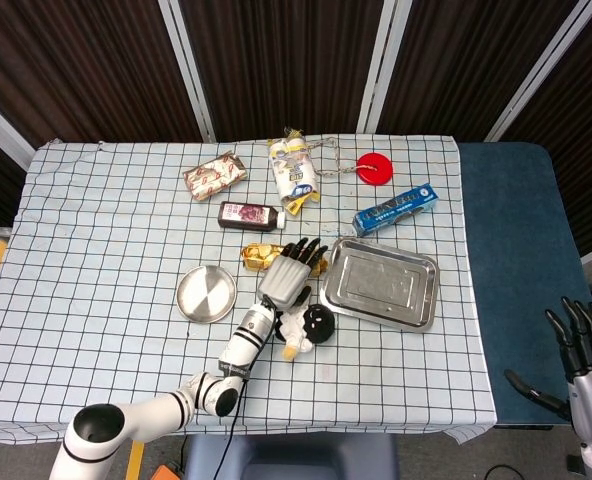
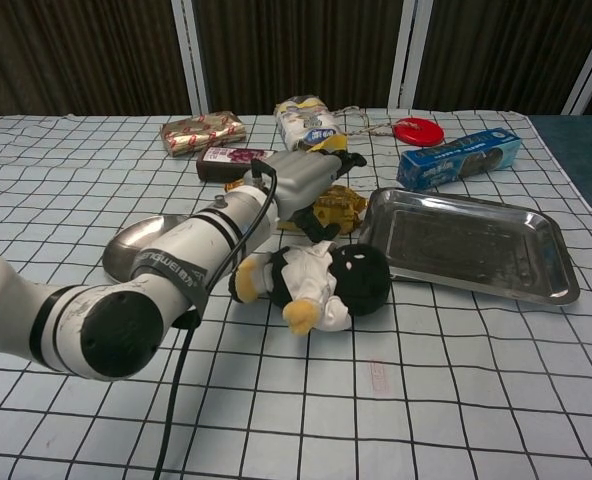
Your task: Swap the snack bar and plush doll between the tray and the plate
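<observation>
The gold snack bar (image 1: 259, 256) (image 2: 338, 209) lies on the cloth between the round metal plate (image 1: 205, 294) (image 2: 136, 241) and the rectangular metal tray (image 1: 381, 284) (image 2: 473, 244). Both dishes hold nothing. The black-and-white plush doll (image 1: 307, 327) (image 2: 323, 283) lies on its side just in front of the snack bar. My left hand (image 1: 289, 274) (image 2: 311, 181) stretches over the bar's right end with fingers spread toward the tray; whether it touches the bar I cannot tell. Its forearm hides part of the plate in the chest view. My right hand (image 1: 585, 350) hangs off the table at the lower right, fingers apart.
Along the far side lie a silver-red packet (image 1: 215, 174), a brown bottle (image 1: 249, 215), a white snack bag (image 1: 294, 170), a red disc (image 1: 375, 168) and a blue box (image 1: 396, 210). The cloth's right edge runs just beyond the tray.
</observation>
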Controlling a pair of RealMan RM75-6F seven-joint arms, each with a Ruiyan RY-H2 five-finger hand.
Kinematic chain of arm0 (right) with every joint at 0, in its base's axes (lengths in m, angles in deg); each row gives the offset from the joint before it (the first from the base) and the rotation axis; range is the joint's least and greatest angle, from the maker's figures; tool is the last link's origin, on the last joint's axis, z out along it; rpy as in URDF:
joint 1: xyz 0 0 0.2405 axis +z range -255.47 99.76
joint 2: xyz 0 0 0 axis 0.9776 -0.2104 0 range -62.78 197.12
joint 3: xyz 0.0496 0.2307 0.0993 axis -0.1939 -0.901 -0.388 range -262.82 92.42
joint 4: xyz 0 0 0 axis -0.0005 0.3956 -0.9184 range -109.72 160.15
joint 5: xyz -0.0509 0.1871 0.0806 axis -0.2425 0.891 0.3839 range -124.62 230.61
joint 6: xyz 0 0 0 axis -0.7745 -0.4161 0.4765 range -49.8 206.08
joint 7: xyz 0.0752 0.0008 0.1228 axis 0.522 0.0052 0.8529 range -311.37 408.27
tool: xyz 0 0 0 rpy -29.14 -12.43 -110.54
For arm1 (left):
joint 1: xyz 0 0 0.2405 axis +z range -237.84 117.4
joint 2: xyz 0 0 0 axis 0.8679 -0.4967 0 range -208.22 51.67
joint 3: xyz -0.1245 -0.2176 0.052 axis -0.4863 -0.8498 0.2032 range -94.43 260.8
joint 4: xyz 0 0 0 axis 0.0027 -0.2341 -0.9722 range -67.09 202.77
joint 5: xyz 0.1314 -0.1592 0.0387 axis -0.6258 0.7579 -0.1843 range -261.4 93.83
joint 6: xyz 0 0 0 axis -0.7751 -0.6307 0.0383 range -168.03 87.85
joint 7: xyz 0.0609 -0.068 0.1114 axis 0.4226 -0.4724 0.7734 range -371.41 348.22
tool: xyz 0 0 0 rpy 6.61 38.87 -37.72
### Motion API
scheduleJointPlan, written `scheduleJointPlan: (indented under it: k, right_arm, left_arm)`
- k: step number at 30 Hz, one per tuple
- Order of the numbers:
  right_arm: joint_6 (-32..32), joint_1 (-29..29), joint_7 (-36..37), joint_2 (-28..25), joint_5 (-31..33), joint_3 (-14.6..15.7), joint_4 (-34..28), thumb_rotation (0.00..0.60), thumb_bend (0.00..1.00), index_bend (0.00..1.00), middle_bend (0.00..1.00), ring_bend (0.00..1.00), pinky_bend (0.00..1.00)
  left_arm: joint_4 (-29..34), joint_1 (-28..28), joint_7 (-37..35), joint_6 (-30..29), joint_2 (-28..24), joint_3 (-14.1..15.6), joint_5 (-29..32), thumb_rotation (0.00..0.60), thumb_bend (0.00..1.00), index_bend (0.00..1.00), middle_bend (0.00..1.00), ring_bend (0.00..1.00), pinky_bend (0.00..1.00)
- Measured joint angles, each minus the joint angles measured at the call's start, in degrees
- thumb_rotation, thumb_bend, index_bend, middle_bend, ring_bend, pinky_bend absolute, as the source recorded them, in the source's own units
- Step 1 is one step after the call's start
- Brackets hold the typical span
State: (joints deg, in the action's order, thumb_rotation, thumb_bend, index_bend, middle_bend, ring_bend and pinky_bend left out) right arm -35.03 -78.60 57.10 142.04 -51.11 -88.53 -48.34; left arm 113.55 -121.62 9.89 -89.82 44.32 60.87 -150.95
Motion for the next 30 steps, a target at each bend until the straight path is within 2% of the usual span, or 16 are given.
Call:
scheduleJointPlan:
  k: [5, 12, 14, 18, 23, 30]
  right_arm:
    - [0.87, 0.12, -0.07, -0.29, 0.07, 0.3, -0.13, 0.6, 0.08, 0.0, 0.0, 0.0, 0.03]
    - [1.93, 0.24, -0.69, -0.72, 0.43, 0.55, -0.93, 0.6, 0.08, 0.0, 0.0, 0.0, 0.03]
    - [2.05, 0.26, -0.82, -0.73, 0.38, 0.61, -0.95, 0.6, 0.08, 0.0, 0.0, 0.0, 0.03]
    - [1.77, 0.26, -0.79, -0.61, 0.39, 0.47, -0.95, 0.6, 0.08, 0.0, 0.0, 0.0, 0.03]
    - [0.85, 0.2, -0.45, -0.17, 0.22, 0.18, -0.46, 0.6, 0.08, 0.0, 0.0, 0.0, 0.03]
    - [0.49, 0.31, -0.29, 0.36, 0.15, -0.05, 0.23, 0.6, 0.08, 0.0, 0.0, 0.0, 0.03]
  left_arm:
    - [-5.69, -1.83, -2.0, 1.31, 1.97, -0.25, 0.11, 0.6, 0.43, 0.26, 0.32, 0.24, 0.2]
    - [-11.17, -3.28, -5.02, 2.05, 4.34, -0.13, -0.07, 0.6, 0.43, 0.4, 0.5, 0.39, 0.27]
    - [-11.78, -3.41, -5.31, 1.99, 4.6, -0.1, -0.15, 0.6, 0.43, 0.46, 0.58, 0.46, 0.33]
    - [-15.01, -3.68, -6.74, 1.0, 5.9, 0.3, -0.83, 0.6, 0.43, 0.52, 0.64, 0.54, 0.45]
    - [-17.91, -3.79, -8.44, -0.6, 7.14, 1.41, -2.28, 0.6, 0.5, 0.59, 0.74, 0.67, 0.7]
    - [-19.42, -3.26, -9.2, -2.11, 7.4, 2.39, -2.98, 0.6, 0.6, 0.62, 0.78, 0.77, 0.81]
